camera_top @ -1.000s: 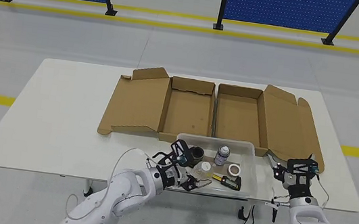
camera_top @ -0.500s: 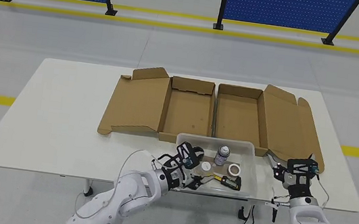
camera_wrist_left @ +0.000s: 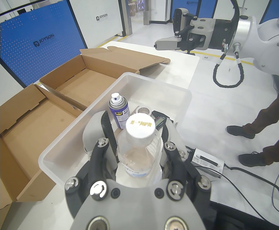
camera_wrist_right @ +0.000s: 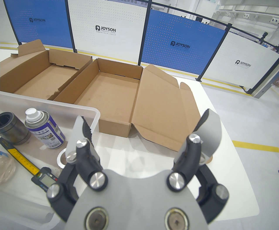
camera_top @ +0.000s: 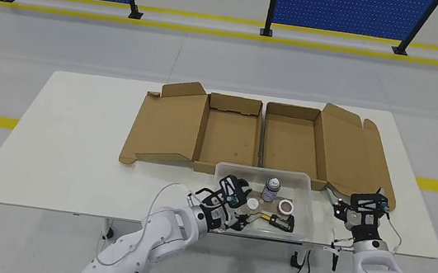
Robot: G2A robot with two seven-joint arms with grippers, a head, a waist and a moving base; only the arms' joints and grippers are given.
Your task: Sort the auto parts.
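Clear plastic bottle with white cap [camera_wrist_left: 139, 152] | inside see-through plastic bin [camera_wrist_left: 157, 81] | left gripper [camera_wrist_left: 135, 124] has moved in, now squeezes it | right gripper [camera_wrist_right: 144, 116] wide open beside bin | ready to lift

Our left arm comes in from 7 o'clock with a bent elbow. The left gripper [camera_wrist_left: 135, 128] is at 6 o'clock in the top view, with both fingers pressed against the sides of a clear bottle [camera_wrist_left: 139, 154]. Our right gripper [camera_wrist_right: 145, 119] rests at 4 o'clock, pointing toward 12, fingers spread wide with nothing between them.
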